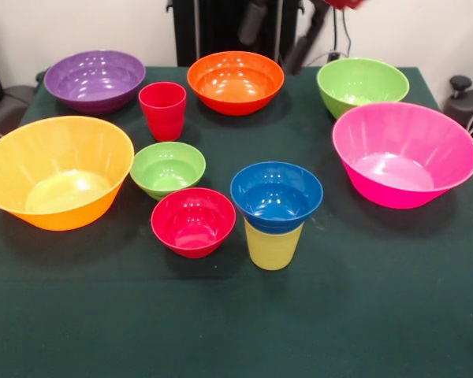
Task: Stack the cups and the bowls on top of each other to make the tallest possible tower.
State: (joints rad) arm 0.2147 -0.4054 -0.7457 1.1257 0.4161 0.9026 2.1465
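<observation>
the arm is nearly all out of frame: only a scrap of red shows at the top edge, above dark links in front of the black pedestal, and the pincer is released.

on the green worktop the yellow cup stands upright near the middle, its rim hidden by the small blue bowl seated on top of it. just to its left sits the small red bowl, with the small green bowl beside and behind that. the red cup stands alone further back, between the purple bowl and the orange bowl. the medium green bowl is at the back right, the pink bowl before it. the large orange-yellow bowl reaches the left edge of the view.
</observation>
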